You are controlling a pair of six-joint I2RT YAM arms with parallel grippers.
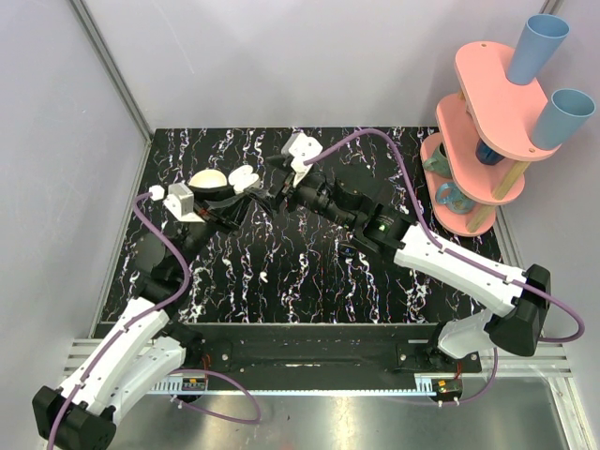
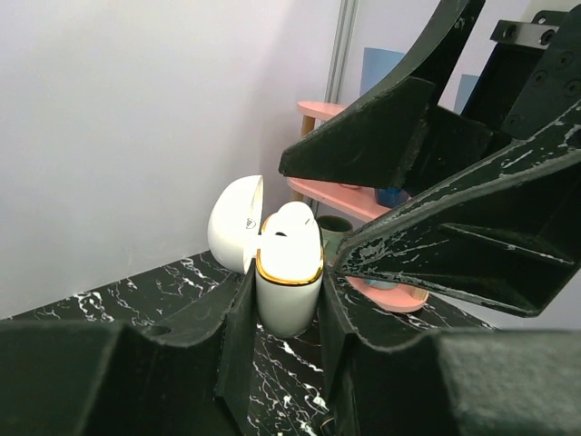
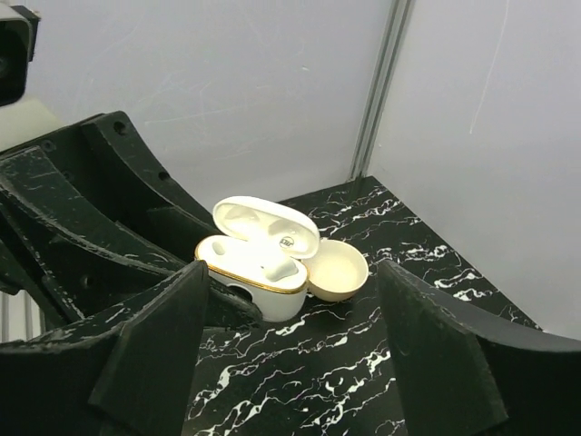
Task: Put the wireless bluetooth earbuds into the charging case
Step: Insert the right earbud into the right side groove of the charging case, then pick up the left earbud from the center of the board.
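From above, the left gripper [image 1: 240, 190] reaches to 11 o'clock on the black marbled mat [image 1: 309, 272] and pinches the white charging case [image 1: 247, 176]. A cream round shell [image 1: 208, 178] lies just beside the case at its 9 o'clock, and the right gripper [image 1: 274, 184] hovers close at its 3 o'clock. A pink rack [image 1: 487, 103] bearing blue cups [image 1: 537, 47] stands by the mat's 2 o'clock corner. In the left wrist view, the left fingers [image 2: 238, 336] press on both sides of the case's gold-rimmed base. The base stands upright with its lid [image 2: 233, 222] swung open toward 10 o'clock, and a white earbud [image 2: 296, 222] shows rounded above the rim. The right arm's black fingers fill the 2 o'clock side. In the right wrist view, the right fingers [image 3: 150, 354] are spread wide apart, clear of the case. The open case sits ahead at 11 o'clock, with the shell at its 3 o'clock; whether the two touch I cannot tell.
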